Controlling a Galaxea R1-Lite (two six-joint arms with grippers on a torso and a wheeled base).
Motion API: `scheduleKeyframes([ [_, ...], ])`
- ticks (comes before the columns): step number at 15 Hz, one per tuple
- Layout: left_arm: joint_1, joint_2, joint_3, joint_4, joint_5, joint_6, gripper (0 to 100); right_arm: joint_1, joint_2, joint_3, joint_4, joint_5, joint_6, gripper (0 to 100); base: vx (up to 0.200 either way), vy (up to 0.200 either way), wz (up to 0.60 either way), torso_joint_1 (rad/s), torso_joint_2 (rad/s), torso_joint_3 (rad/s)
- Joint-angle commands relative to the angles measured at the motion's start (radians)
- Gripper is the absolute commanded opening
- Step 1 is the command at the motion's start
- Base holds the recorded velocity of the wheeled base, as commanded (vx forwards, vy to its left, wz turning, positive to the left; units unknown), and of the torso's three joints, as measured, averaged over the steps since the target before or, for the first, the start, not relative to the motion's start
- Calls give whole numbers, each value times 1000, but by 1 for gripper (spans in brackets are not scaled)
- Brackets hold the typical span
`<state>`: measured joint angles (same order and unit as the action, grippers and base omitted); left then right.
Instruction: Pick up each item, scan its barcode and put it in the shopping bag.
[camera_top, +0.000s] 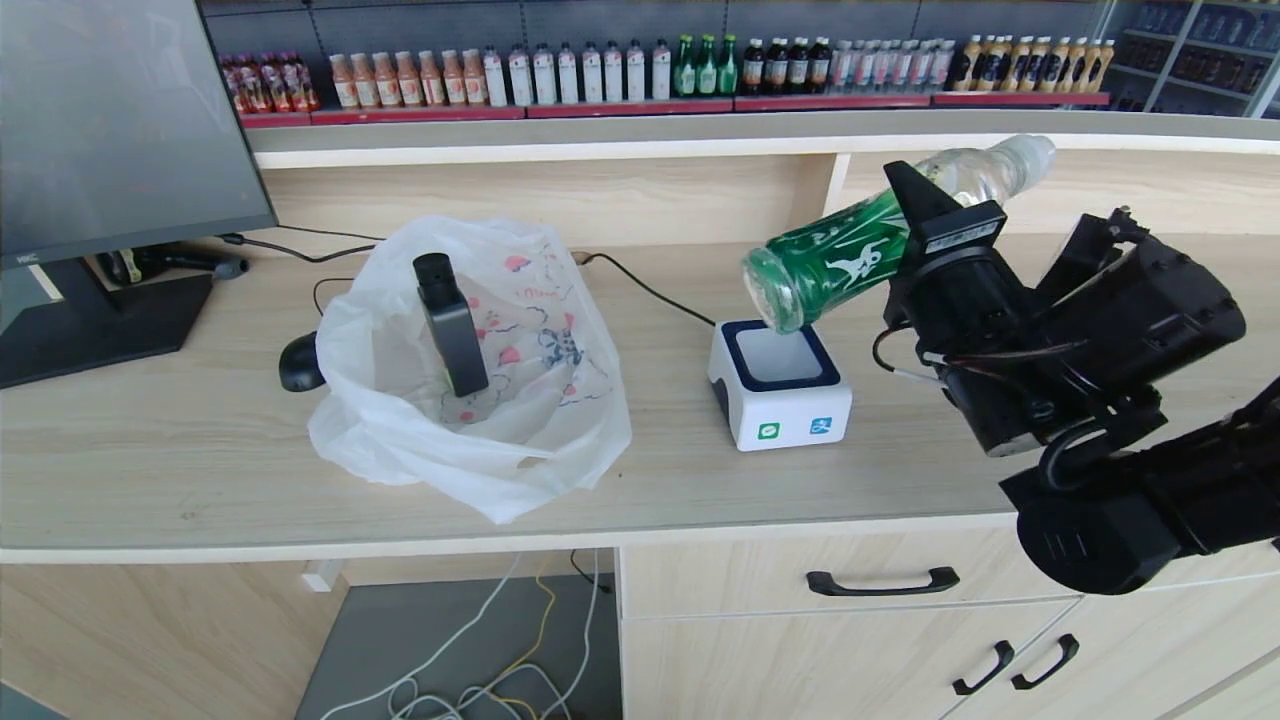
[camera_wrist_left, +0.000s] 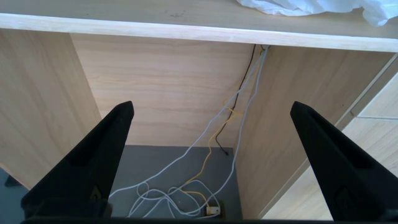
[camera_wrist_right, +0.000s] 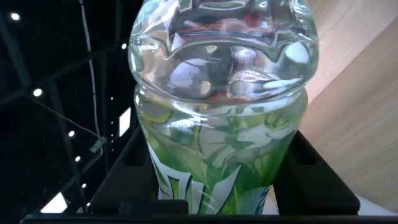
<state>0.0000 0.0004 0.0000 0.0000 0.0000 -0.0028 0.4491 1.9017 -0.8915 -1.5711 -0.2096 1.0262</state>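
- Currently, a clear plastic bottle with a green label (camera_top: 850, 255) is clamped about its upper body by the right end effector (camera_top: 925, 225), whose fingers are closed against the bottle's sides.
- The bottle is held tilted in the air, with its base lowered toward the scanner and its cap raised toward the back edge of the table (camera_top: 200, 470).
- The bottle's base is seen just above the far side of the scanner (camera_top: 778, 385), a white box with a dark-rimmed window on top, which is set right of the table's middle.
- A white printed shopping bag (camera_top: 560, 420) is spread open left of the scanner, near the table's front edge.
- A dark bottle with a black cap (camera_top: 452, 325) is stood upright inside the bag.
- A black mouse (camera_top: 298, 362) is placed against the bag's left side, and a monitor (camera_top: 110, 130) is stood at the table's back left corner.
- The left end effector (camera_wrist_left: 211, 109) is held below the table's front edge with its fingers spread wide and nothing between them.
- Loose cables (camera_wrist_left: 186, 186) are seen on the floor in the recess under the table.
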Motion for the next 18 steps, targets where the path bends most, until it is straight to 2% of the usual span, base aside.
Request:
scheduleKeyframes([
  [1,-2,0,0,0,0,0,100,-24,-30,6,0,16,-140,0,0,0,0,0,0,0],
  [2,0,0,0,0,0,0,100,-23,-41,11,0,18,-170,0,0,0,0,0,0,0],
  [4,-2,0,0,0,0,0,100,5,-75,52,0,53,-319,0,0,0,0,0,0,0],
  [6,0,0,0,0,0,0,100,8,-76,82,0,96,-532,0,0,0,0,0,0,0],
  [11,0,0,0,0,0,0,100,6,-133,151,0,167,-910,0,0,0,0,0,0,0],
  [14,0,0,0,0,0,0,100,8,-182,210,0,164,-1152,0,0,0,0,0,0,0],
  [16,-2,0,0,0,0,1,100,11,-187,184,0,167,-1238,0,0,0,0,0,0,0],
  [18,0,0,0,0,0,0,100,19,-161,140,0,162,-1227,0,0,0,0,0,0,0],
])
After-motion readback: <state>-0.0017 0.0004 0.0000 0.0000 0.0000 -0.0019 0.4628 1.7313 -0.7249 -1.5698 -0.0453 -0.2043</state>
